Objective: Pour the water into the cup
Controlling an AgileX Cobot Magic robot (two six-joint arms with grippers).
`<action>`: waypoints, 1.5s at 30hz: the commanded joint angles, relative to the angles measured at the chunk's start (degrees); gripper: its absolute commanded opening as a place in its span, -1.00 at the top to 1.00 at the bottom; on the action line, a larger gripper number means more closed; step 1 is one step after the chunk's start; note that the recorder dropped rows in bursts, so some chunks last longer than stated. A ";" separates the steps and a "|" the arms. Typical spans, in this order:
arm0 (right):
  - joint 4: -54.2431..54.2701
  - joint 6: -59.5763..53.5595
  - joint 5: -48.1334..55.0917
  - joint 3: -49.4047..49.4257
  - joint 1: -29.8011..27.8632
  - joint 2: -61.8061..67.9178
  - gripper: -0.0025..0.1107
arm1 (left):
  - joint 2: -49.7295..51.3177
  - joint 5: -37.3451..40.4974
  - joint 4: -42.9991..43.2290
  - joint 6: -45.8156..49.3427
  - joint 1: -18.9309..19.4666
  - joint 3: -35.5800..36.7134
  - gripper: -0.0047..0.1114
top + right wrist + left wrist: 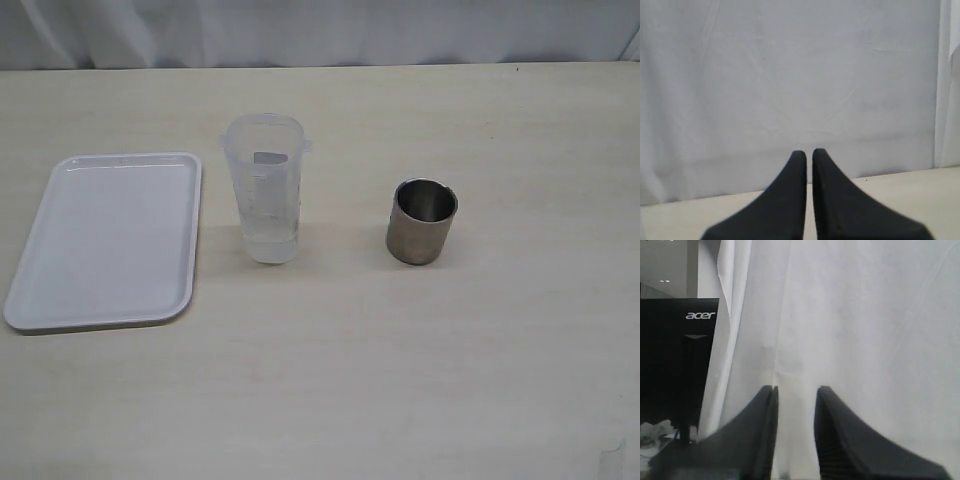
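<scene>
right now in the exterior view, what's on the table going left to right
white tray → plastic beaker holding the water → steel cup

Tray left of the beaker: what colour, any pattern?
The tray is plain glossy white with no pattern. It shows best in the exterior view.

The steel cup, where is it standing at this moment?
In the exterior view the steel cup stands upright on the table, right of the middle, apart from the translucent beaker to its left.
</scene>
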 commanded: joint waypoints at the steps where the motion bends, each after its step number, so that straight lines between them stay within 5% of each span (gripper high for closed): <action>1: 13.66 0.12 -1.33 0.05 0.10 -0.29 0.88 | -0.17 -1.36 -0.35 -9.07 -0.13 0.14 0.70; 13: 13.88 0.12 -2.94 0.05 0.10 -0.29 0.88 | 1.61 -8.93 2.63 -17.40 -0.13 -0.43 0.82; 16: 13.88 0.12 -2.72 0.05 0.10 -0.29 0.88 | 7.87 -14.19 8.31 -21.30 -0.13 -1.64 0.67; 23: 13.62 0.12 -1.63 0.05 0.10 -0.29 0.88 | 28.15 -29.84 24.70 -24.28 -0.13 -4.87 -0.20; 26: 13.62 -0.05 -1.25 0.05 0.10 -0.29 0.88 | 37.82 -38.68 31.25 -24.17 -0.13 -5.36 -0.41; 37: 13.62 -0.05 -1.14 0.05 0.10 -0.29 0.88 | 67.94 -50.20 46.41 -20.87 -0.13 -13.24 -0.50; 45: 13.62 -0.05 -1.14 0.05 0.10 -0.29 0.88 | 80.40 -53.82 46.30 -21.06 -0.13 -18.84 -0.50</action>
